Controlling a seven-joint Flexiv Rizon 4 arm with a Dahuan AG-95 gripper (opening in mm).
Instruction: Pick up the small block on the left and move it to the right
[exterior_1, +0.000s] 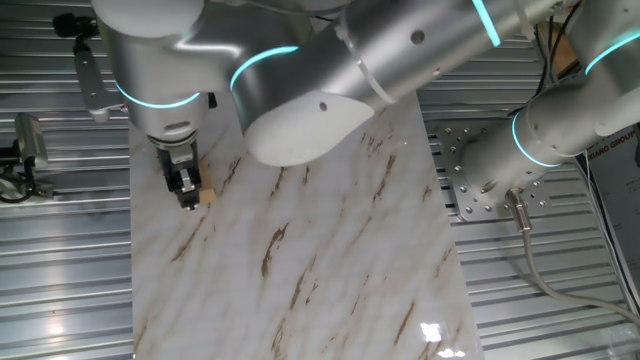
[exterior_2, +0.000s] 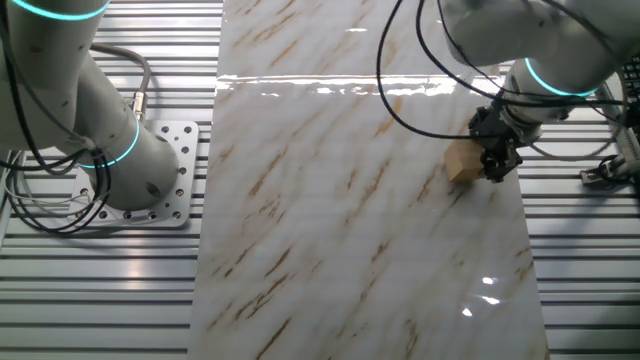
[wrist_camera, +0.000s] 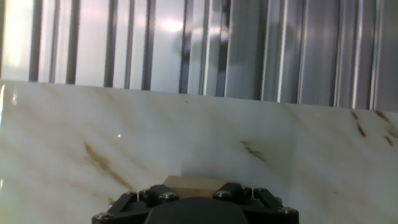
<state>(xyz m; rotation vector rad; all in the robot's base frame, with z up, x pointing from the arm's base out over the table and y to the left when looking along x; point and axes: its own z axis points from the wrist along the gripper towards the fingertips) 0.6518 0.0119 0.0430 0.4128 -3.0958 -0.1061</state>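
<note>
The small block (exterior_1: 209, 197) sits low on the marble-patterned table (exterior_1: 330, 270), close to one long edge of that table and just inside the ribbed metal surface (exterior_1: 60, 250) that borders it; the gripper (exterior_1: 187, 194) stands right at the block, its black fingers pointing down at the table; in one fixed view the block shows as a sliver of tan touching the side of the fingers, mostly hidden behind them; in the other fixed view the block (exterior_2: 462, 161) shows more of itself, a light-tan cube lying just beside the gripper (exterior_2: 497, 160) on the side toward the middle of the table, its far side tucked against the black fingers; in the hand view the top of the block (wrist_camera: 194, 185) appears as a tan strip directly ahead of the black gripper body (wrist_camera: 196, 205), with the table stretching beyond it to the ribbed metal; whether the jaws are clamped on the block or merely set around it I cannot tell, since the fingertips are hidden in every view; whether the block rests on the table or is lifted off it is also unclear; the silver arm (exterior_1: 330, 60) with its cyan ring reaches across above the table from its mounting plate (exterior_2: 165, 180) beside the opposite long edge.
</note>
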